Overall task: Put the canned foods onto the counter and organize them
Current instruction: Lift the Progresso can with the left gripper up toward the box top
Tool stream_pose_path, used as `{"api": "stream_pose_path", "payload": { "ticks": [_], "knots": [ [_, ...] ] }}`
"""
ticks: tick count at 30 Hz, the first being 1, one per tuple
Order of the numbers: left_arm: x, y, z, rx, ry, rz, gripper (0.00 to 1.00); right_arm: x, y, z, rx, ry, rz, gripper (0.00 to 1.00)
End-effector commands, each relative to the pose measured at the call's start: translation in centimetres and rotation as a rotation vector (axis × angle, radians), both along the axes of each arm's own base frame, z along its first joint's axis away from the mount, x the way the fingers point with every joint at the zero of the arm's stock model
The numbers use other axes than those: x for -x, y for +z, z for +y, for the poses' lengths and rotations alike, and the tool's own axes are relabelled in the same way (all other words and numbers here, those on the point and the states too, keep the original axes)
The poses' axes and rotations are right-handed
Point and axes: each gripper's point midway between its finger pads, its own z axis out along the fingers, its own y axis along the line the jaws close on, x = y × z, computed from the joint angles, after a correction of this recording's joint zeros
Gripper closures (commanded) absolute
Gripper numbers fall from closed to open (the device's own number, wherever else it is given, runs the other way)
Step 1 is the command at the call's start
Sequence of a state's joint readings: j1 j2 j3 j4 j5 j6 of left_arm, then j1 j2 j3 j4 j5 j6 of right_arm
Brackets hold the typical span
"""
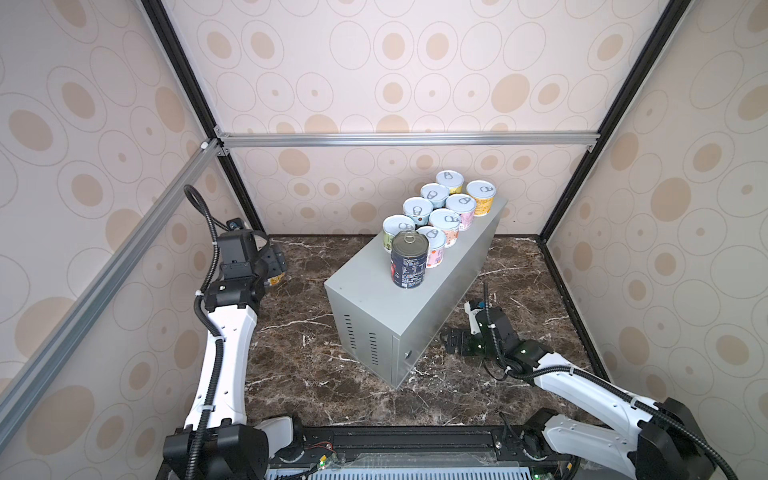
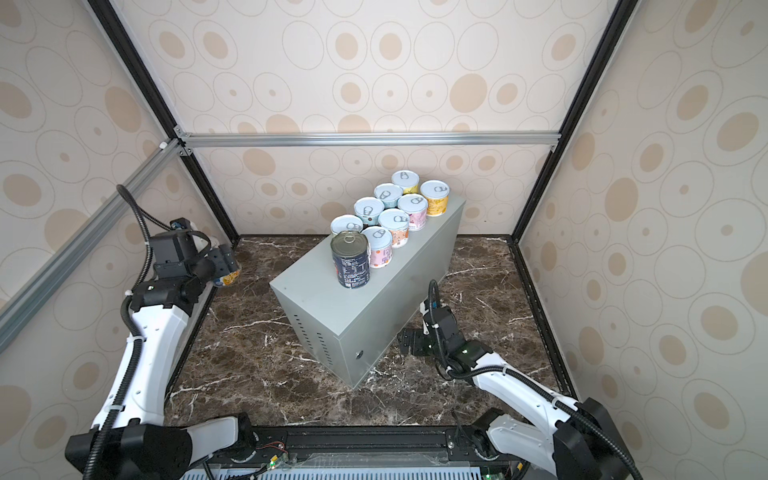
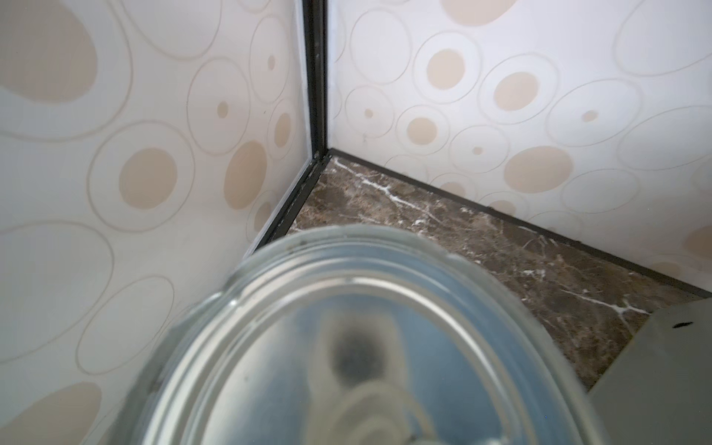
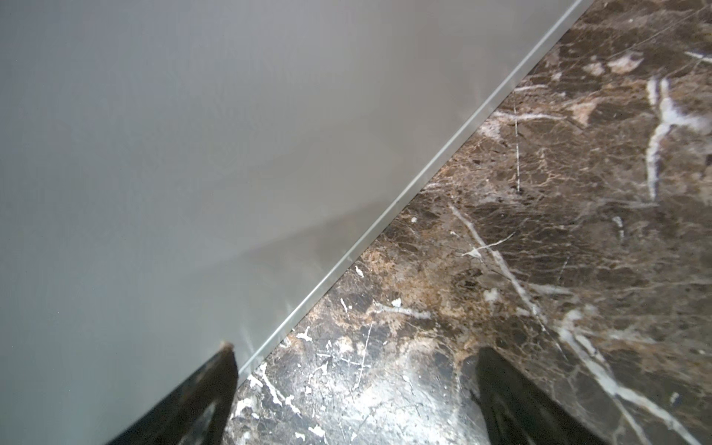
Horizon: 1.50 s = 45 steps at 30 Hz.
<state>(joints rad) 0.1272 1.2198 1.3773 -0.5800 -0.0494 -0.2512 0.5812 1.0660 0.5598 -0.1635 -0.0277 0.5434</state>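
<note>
The counter (image 1: 374, 303) (image 2: 316, 291) is a tall grey metal box standing on the marble. On its top stand several short canned foods (image 1: 446, 220) (image 2: 395, 220) in two rows, with a taller dark navy can (image 1: 409, 259) (image 2: 350, 259) at the near end. My left gripper (image 1: 276, 266) (image 2: 226, 264) is raised near the back left corner, shut on another can (image 1: 277, 280) (image 2: 228, 279) with blue and yellow showing. That can's pale lid (image 3: 366, 346) fills the lower middle of the left wrist view. My right gripper (image 1: 444, 338) (image 2: 401, 340) (image 4: 354, 354) stands open and empty, low beside the counter's right wall (image 4: 154, 154).
The dark marble surface (image 1: 291, 353) (image 4: 539, 231) is walled by patterned panels on three sides, with black frame posts in the corners (image 3: 316, 77). A corner of the counter (image 3: 655, 366) shows in the left wrist view. The near half of the counter's top is bare.
</note>
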Motion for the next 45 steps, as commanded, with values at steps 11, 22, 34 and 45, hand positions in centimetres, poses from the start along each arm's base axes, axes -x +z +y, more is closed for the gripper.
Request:
{"api": "stream_pose_path", "payload": {
  "ticks": [11,22,34,45],
  "knots": [
    [-0.7,14.9,-10.8,-0.109,-0.349,-0.277,0.2,0.9,2.1,-1.4,0.049,-0.003,-0.008,0.01],
    [1.1,17.9,-19.4,-0.122,-0.596,-0.321,0.19,1.7,1.9,-2.2,0.062,-0.032,0.021,0.01],
    [3.5,18.6,-23.7,-0.087,-0.761,-0.345,0.19,2.1,1.1,-3.0,0.1,-0.057,0.051,0.01],
    [4.9,16.9,-26.0,-0.051,-0.846,-0.299,0.19,2.0,0.7,-2.7,0.099,-0.051,0.067,0.01]
  ]
}}
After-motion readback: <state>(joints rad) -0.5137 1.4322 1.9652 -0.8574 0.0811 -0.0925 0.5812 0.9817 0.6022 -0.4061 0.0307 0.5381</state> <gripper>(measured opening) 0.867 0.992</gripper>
